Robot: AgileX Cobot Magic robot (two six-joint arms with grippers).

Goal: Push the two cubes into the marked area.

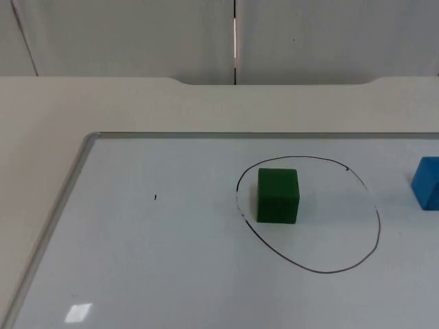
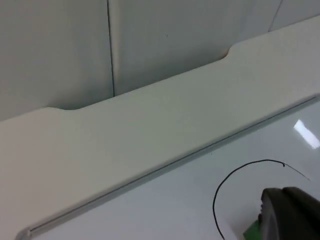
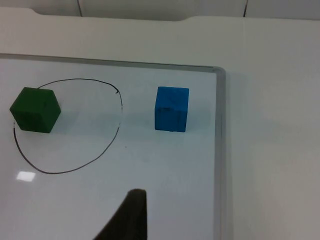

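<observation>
A green cube [image 1: 278, 195] sits inside the drawn oval [image 1: 376, 226] on the whiteboard surface [image 1: 158, 260]; the blue cube [image 1: 428, 181] sits outside it. Grey partition wall [image 1: 123, 34] behind. Grippers' jaws: left shut, right cannot tell, both perhaps raised.

Lab / robot test bench, not a home or shop.

Plain white table top [image 1: 89, 103] runs to a grey partition wall [image 1: 123, 34] w/ a vertical panel seam at upper centre of top view. A whiteboard [image 1: 158, 267] w/ metal edge lies flat on the table, filling the lower part of the frame. Hand-drawn black outline [image 1: 376, 226] at centre right on the board, w/ plain foam-like test props: green cube [image 1: 278, 195] inside it, blue cube [image 1: 428, 181] at the right edge.
</observation>
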